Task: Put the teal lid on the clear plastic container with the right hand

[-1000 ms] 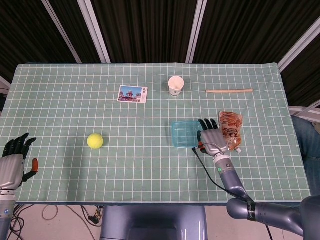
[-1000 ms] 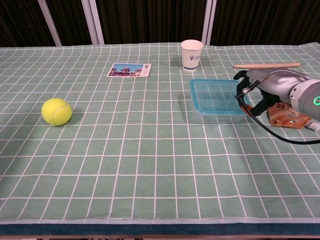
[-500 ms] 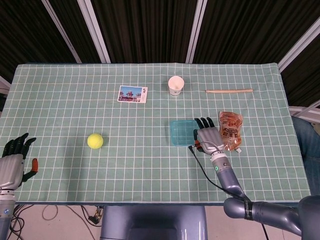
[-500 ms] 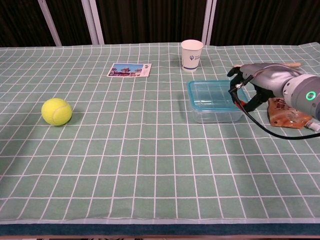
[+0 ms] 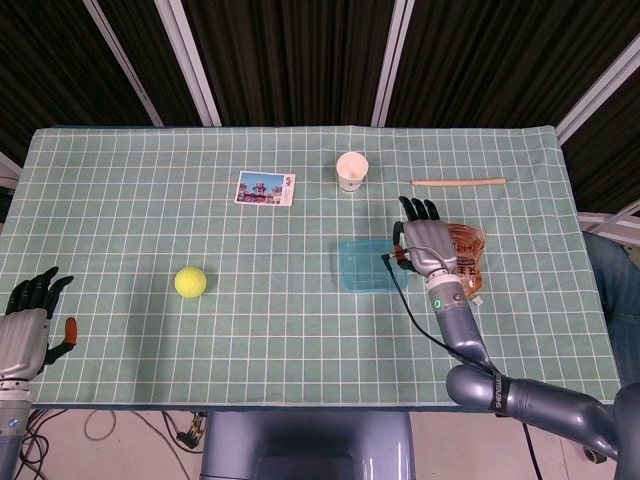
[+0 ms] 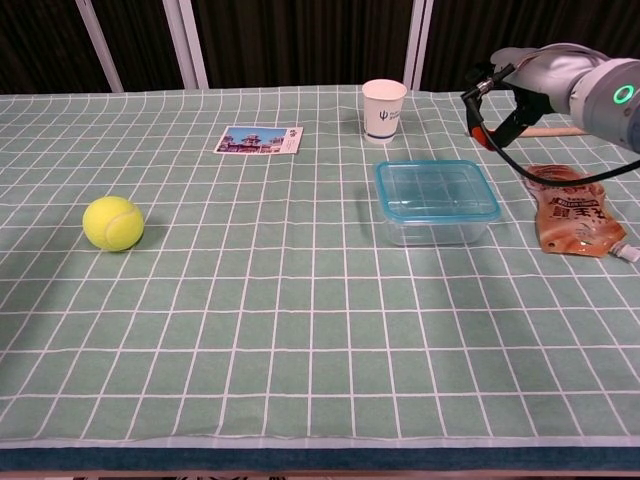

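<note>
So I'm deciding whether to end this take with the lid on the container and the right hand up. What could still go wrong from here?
The teal lid rests on the clear plastic container, but the pictures cannot show it snapped shut, so it may be loose. The right hand hangs above the orange pouch and near the paper cup; a careless retreat might knock either.

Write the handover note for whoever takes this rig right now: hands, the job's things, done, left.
Right hand: raised above the table, right of the container, holding nothing, fingers apart.
Left hand: at the near left edge, open, idle.
Clear plastic container: on the table in front of the paper cup, with the teal lid sitting on top.
Done: lid is on the container.
Left: check that the lid is seated all round, then retract the right hand.
</note>
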`<move>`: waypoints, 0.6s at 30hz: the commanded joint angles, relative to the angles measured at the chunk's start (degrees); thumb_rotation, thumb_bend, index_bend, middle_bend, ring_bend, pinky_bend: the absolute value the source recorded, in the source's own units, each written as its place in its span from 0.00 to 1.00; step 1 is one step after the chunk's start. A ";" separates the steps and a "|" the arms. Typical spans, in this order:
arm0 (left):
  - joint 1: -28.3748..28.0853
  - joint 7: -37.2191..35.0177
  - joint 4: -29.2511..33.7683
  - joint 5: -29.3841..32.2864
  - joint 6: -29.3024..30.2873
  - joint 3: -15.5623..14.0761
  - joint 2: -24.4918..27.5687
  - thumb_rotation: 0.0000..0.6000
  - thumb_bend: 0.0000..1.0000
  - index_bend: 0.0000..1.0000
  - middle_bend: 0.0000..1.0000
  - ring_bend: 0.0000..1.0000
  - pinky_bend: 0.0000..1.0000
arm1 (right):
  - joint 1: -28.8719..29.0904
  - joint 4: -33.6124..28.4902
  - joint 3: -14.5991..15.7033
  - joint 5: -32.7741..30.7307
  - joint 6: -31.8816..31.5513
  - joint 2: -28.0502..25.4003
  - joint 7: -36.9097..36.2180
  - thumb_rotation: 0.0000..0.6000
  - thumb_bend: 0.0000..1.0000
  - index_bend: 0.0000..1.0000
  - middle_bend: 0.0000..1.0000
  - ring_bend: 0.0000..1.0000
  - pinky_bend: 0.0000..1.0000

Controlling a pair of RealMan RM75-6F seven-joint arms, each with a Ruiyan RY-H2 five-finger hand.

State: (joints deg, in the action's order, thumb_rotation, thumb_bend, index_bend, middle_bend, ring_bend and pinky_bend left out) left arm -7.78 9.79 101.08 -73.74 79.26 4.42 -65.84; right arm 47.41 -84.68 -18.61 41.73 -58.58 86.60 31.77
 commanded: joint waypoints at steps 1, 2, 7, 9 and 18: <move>0.00 -0.05 0.00 0.16 0.00 0.08 0.02 1.00 0.56 0.14 0.00 0.00 0.00 | 1.87 3.02 -0.73 -2.58 1.91 1.40 1.04 1.00 0.41 0.60 0.08 0.00 0.00; -0.02 -0.09 0.00 0.31 -0.05 0.15 0.04 1.00 0.56 0.14 0.00 0.00 0.00 | 2.39 4.16 -0.77 -3.29 2.48 2.02 1.20 1.00 0.41 0.60 0.08 0.00 0.00; -0.13 -0.09 -0.07 0.74 -0.33 0.27 0.10 1.00 0.56 0.14 0.00 0.00 0.00 | 3.93 8.43 -0.78 -4.53 3.89 4.38 0.86 1.00 0.41 0.60 0.08 0.00 0.00; -0.16 -0.04 -0.08 0.85 -0.39 0.29 0.11 1.00 0.56 0.14 0.00 0.00 0.00 | 4.29 9.92 -0.70 -4.81 4.46 5.09 0.57 1.00 0.41 0.60 0.08 0.00 0.00; -0.32 0.73 -0.01 1.91 -0.85 0.40 0.11 1.00 0.56 0.14 0.00 0.00 0.00 | 4.92 14.71 0.13 -5.35 6.63 7.51 -0.95 1.00 0.41 0.60 0.07 0.00 0.00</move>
State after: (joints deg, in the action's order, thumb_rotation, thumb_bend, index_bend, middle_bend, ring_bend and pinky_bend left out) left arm -8.09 10.50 101.06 -71.83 78.40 4.81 -65.73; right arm 52.23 -70.28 -18.61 36.35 -52.17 93.87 31.02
